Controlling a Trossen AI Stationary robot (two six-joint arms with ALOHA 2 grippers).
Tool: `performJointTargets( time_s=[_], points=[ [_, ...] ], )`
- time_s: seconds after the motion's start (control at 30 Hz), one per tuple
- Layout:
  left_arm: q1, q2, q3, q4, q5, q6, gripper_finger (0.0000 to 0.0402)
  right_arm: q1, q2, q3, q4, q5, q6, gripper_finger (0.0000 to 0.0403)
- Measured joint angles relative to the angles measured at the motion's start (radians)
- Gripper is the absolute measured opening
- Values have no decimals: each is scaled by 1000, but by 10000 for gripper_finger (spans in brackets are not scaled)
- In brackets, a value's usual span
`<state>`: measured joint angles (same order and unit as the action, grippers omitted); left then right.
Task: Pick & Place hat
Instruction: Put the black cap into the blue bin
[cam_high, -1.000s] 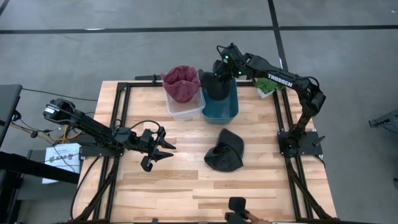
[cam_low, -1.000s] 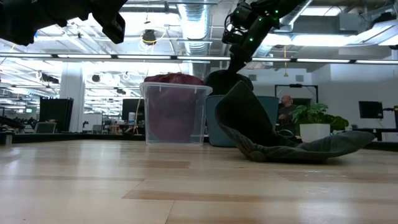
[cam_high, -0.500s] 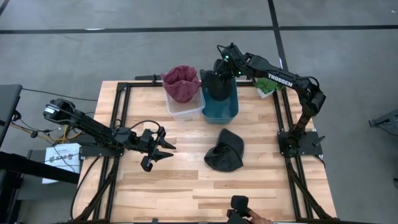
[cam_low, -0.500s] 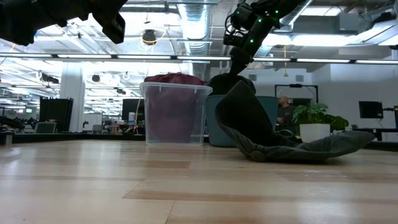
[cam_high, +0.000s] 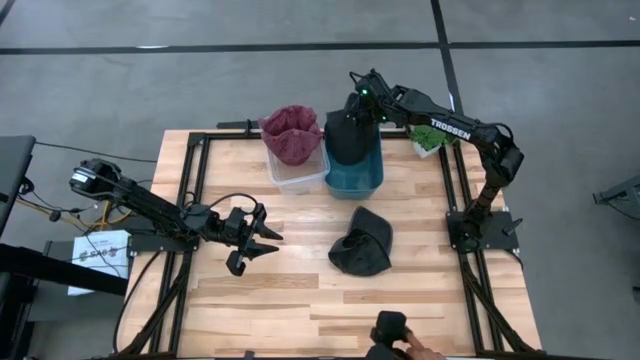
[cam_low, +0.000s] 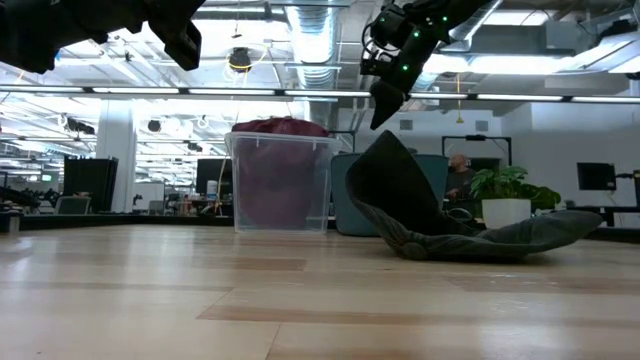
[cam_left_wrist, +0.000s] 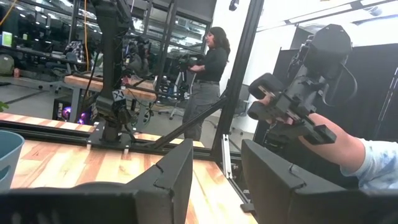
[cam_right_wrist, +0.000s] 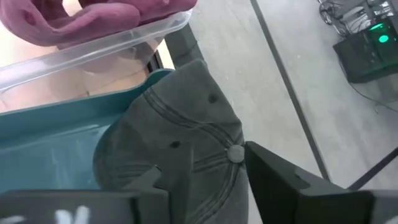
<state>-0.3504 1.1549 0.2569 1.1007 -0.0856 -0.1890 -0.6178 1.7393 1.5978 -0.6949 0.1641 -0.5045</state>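
Wooden table (cam_high: 300, 290), grey hat (cam_right_wrist: 180, 146), teal bin (cam_high: 355, 175)

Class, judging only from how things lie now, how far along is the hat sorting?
Done: a maroon hat fills the clear bin. In hand: the right end effector is above the teal bin, a dark cap inside. Left: a dark hat lies on the table, near the idle left end effector.
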Motion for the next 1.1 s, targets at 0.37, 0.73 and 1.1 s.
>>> performJointTargets(
  time_s=[0.37, 0.73, 1.1],
  points=[
    [0, 0, 0, 0, 0, 0, 135, 0, 0, 0, 0, 47, 0, 200],
    [0, 0, 0, 0, 0, 0, 135, 9, -5, 0, -34, 44, 0, 175],
    [0, 0, 0, 0, 0, -2, 135, 51, -45, 0, -296, -91, 15, 157]
  ],
)
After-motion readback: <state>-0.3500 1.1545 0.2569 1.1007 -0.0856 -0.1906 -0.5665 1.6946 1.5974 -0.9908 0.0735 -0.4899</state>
